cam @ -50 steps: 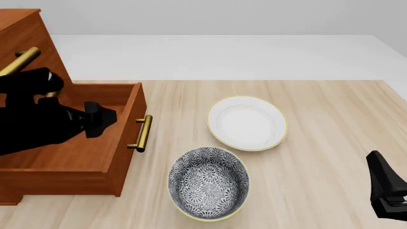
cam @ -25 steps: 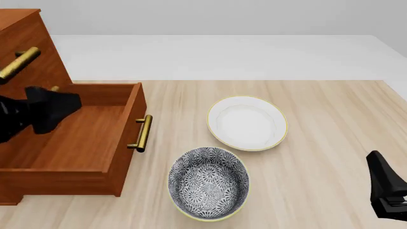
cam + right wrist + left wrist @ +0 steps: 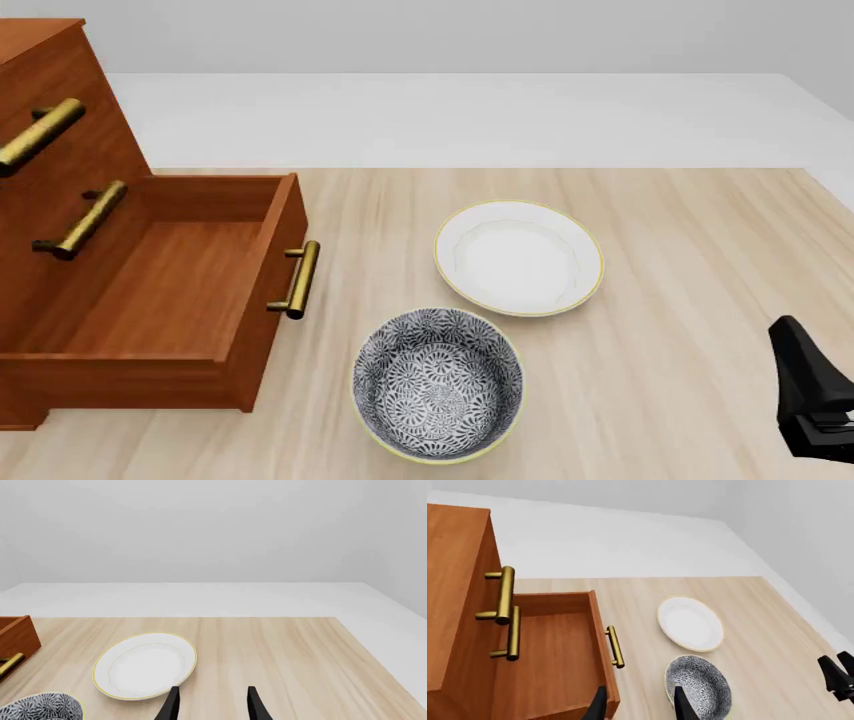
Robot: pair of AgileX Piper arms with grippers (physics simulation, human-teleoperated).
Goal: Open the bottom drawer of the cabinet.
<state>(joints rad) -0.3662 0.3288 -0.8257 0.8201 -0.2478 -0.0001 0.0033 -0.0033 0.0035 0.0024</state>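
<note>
Front view shows the bottom drawer [image 3: 174, 300] pulled out of the cabinet [image 3: 60, 90] at the tabletop's [image 3: 667, 250] left, no writing readable anywhere, while the left fingers [image 3: 682, 705] and right fingers [image 3: 255, 702] stand parted, grasping nothing.

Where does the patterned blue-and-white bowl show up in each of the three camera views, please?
Front view: patterned bowl, low centre, near the table edge.
Left wrist view: the bowl shows just beyond the left gripper.
Right wrist view: a good part of it shows at a corner.
Shared landmark: the white plate beside it.
</note>
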